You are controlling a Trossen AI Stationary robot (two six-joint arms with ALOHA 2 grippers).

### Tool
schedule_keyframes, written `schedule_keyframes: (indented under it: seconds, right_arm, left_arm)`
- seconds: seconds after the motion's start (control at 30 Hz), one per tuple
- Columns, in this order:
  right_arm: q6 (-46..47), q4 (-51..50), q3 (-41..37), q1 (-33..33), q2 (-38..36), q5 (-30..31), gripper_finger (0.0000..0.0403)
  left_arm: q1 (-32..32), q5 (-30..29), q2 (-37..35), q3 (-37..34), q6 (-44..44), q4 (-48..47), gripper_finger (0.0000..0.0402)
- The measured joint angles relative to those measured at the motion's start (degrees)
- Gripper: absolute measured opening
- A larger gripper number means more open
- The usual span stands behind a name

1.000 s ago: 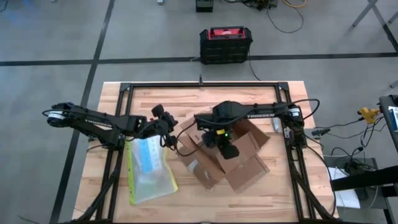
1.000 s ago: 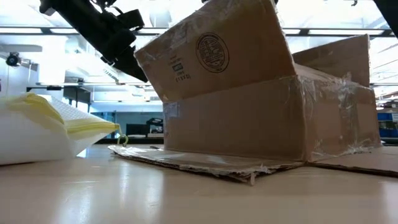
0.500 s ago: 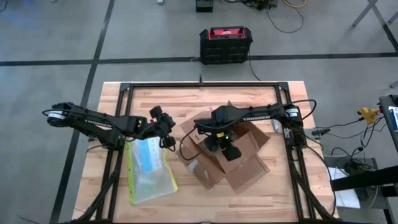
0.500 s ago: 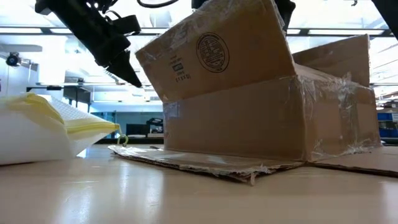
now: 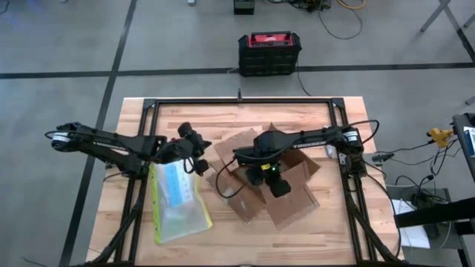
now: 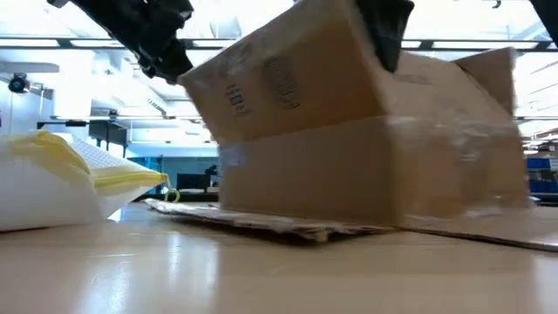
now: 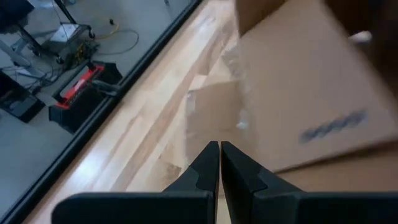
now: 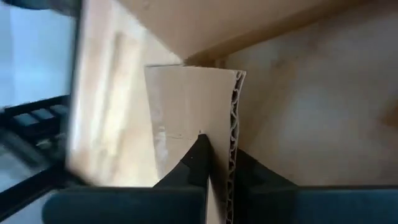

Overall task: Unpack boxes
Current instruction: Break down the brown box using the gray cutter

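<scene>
The brown cardboard box (image 5: pixel 260 185) with shiny tape strips stands open in the middle of the table. Its outer flaps (image 6: pixel 261 222) lie spread on the wood and one flap (image 6: pixel 288 83) stands raised. My right gripper (image 5: pixel 266 176) reaches down into the open top and is shut on a flap. My left gripper (image 5: pixel 199 165) is shut with nothing in it. It hovers left of the box, above the far end of the clear pouch (image 5: pixel 177 200). In the left wrist view its fingertips (image 7: pixel 219 146) point toward the box's side (image 7: pixel 311 106). My right gripper pinches a cardboard flap between its two fingers (image 8: pixel 199 155), one on each face, close to the cut edge that shows the corrugations (image 8: pixel 234 118). The fingers come from above, slanting down. In the low view the gripper (image 6: pixel 384 30) sits at the raised flap's top edge.
The clear pouch with a yellow-green edge (image 6: pixel 52 183) lies flat at the near left. A black frame (image 5: pixel 237 100) runs round the working area. A black-and-red case (image 5: pixel 269 52) stands on the floor beyond the far edge.
My right gripper has shut on the flap. The box has shifted a little toward the table's left and shows blurred in the low view. My left gripper, still shut, has risen.
</scene>
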Motion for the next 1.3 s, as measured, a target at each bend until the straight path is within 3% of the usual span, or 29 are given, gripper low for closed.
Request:
schedule_keyframes:
  seconds: [0.13, 0.4, 0.57, 0.63, 0.77, 0.9, 1.03, 1.3]
  right_arm:
    - [3.69, -0.47, 3.69, 1.69, -2.8, 14.39, 0.0001]
    - [13.41, -1.73, 5.26, 9.84, -10.78, 47.93, 0.0]
    - [17.6, -2.4, 5.23, 15.93, -12.89, 70.07, 0.0]
    - [19.02, -2.72, 5.23, 17.96, -12.93, 76.25, 0.0]
    - [21.65, -2.71, 5.65, 19.4, -12.9, 81.78, 0.0]
    - [25.26, -2.65, 8.54, 19.25, -13.97, 82.53, 0.0]
    - [24.21, -2.55, 12.11, 19.2, -16.34, 87.0, 0.0]
    - [22.81, 0.76, 18.52, 17.15, -17.75, 83.84, 0.0]
  left_arm:
    - [-0.02, -0.51, -2.87, 0.02, 0.5, -2.84, 0.0]
    - [0.0, -10.12, -11.94, 0.04, -5.64, -18.77, 0.0]
    - [0.0, -10.25, -18.38, 0.04, -5.18, -19.98, 0.0]
    - [0.0, -10.51, -20.48, 0.04, -5.08, -19.96, 0.0]
    - [0.0, -10.6, -23.36, 0.04, -5.03, -19.99, 0.0]
    - [0.0, -10.43, -24.22, 0.04, -5.01, -19.97, 0.0]
    - [0.0, -10.02, -23.37, 0.04, -5.01, -19.95, 0.0]
    - [0.0, -9.92, -20.7, 0.04, -5.01, -19.81, 0.0]
